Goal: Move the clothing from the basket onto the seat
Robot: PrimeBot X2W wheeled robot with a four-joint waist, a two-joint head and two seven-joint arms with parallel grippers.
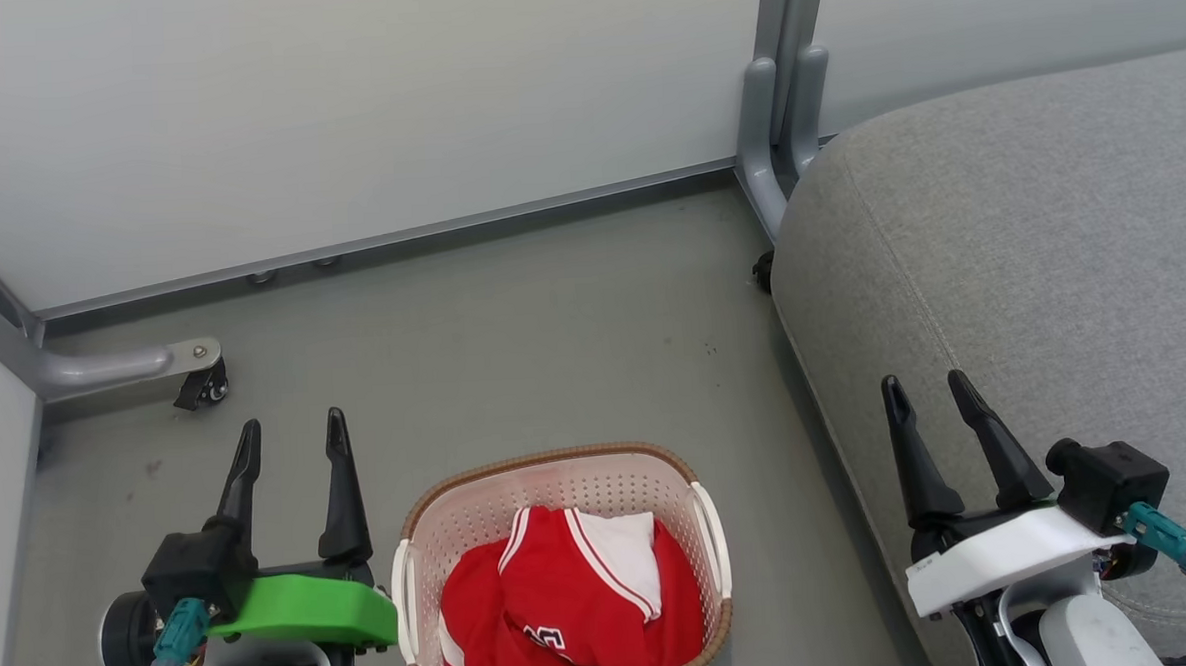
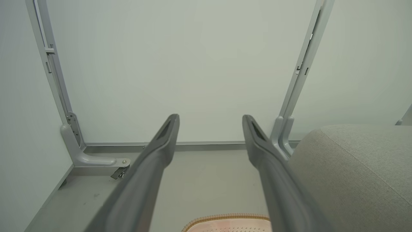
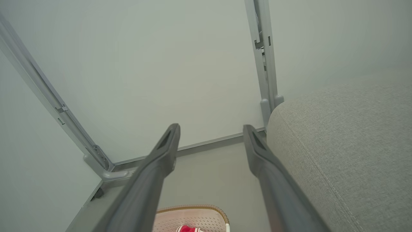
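Grey floor (image 1: 553, 325) carries the basket (image 1: 558, 457), the clothing (image 1: 574, 594) heaped inside it; left hand (image 1: 292, 423), wide and empty, sits just beside it, nearer; right hand (image 1: 923, 382), equally wide and empty, hangs over the seat (image 1: 1029, 234) edge.

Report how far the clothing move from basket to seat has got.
Done: nothing yet; the red clothing lies heaped in the basket on the floor beside the seat. In hand: nothing; the left gripper, beside the basket, and the right gripper, by the seat's edge, are both open and empty. Left: everything, grasping the clothing, lifting it out and laying it on the seat.
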